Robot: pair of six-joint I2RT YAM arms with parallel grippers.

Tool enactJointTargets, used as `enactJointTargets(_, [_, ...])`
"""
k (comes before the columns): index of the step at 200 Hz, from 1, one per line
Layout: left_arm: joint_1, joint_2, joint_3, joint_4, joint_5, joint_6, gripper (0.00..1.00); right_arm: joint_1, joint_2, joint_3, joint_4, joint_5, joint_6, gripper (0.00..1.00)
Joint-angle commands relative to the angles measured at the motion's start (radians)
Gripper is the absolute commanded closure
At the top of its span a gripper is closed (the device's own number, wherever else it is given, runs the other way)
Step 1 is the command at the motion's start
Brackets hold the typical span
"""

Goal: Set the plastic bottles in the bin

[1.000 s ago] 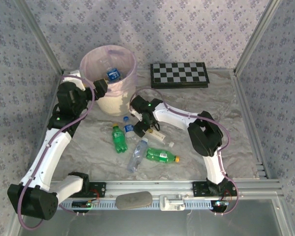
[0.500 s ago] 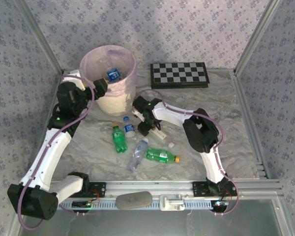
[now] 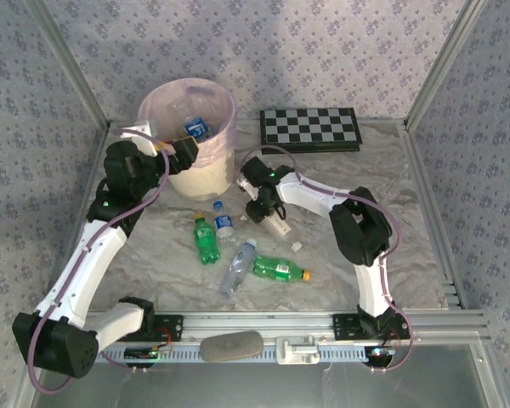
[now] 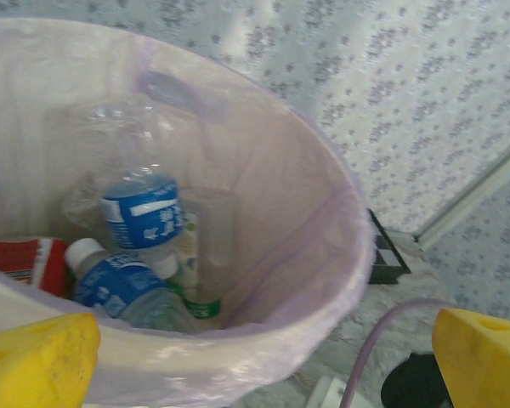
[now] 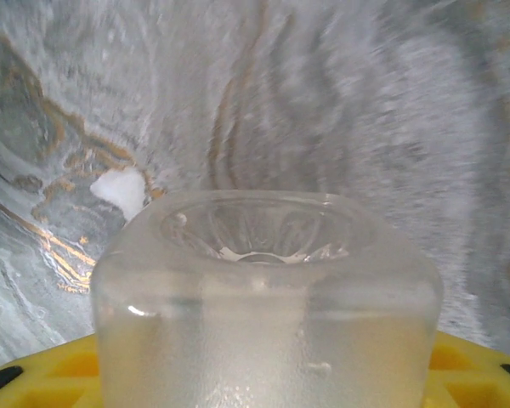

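Right pincer (image 3: 266, 208) is clamped on a clear bottle (image 5: 268, 297). On its wrist cam the bottle's ribbed base fills the space between the yellow fingers and faces up toward the camera. I can't tell whether it's off the surface yet. Left pincer (image 3: 177, 151) is spread wide, holding nothing, and hangs right at the near rim of the bin (image 3: 191, 177). A few blue-labelled bottles (image 4: 140, 212) lie in the bag just below and ahead of it.

The bin sits beyond the right pincer and off to its left. Four more bottles are on its near-left side:
- a small blue-label bottle (image 3: 223, 223), closest to it
- a green bottle (image 3: 206, 240)
- a clear one lying flat (image 3: 236, 268)
- a green one with an orange cap (image 3: 279, 269)

What worries me:
- **Grip:** I seem to have the bottle by one end, so the long free end could swing or slide out on the lift. Thin plastic also buckles under a hard squeeze.
- **Low swing:** if I go leftward too low, I'd likely clip the small blue-label bottle and send it rolling.
- **Crowded bin:** the left arm is parked at the rim, so the two arms or that pink hose could tangle.
- **Release:** letting go short of the rim means the bottle bounces off the bag's edge and back onto the table.
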Motion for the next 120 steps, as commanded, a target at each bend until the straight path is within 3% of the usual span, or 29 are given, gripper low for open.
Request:
enactJointTargets(1, [-0.055,0.004,0.006,0.058,0.027,0.025,0.00,-0.041,-0.126,-0.033,0.092,-0.057,0.055,0.51])
enactJointTargets(60, [-0.256,0.073,0.009,0.112,-0.003,0.070,0.00,-0.215,-0.337,-0.155,0.289,-0.155,0.346,0.53])
enactJointTargets(120, [-0.428,0.233,0.026,0.161,0.028,0.010,0.00,-0.279,-0.555,-0.367,0.559,-0.112,0.597,0.55])
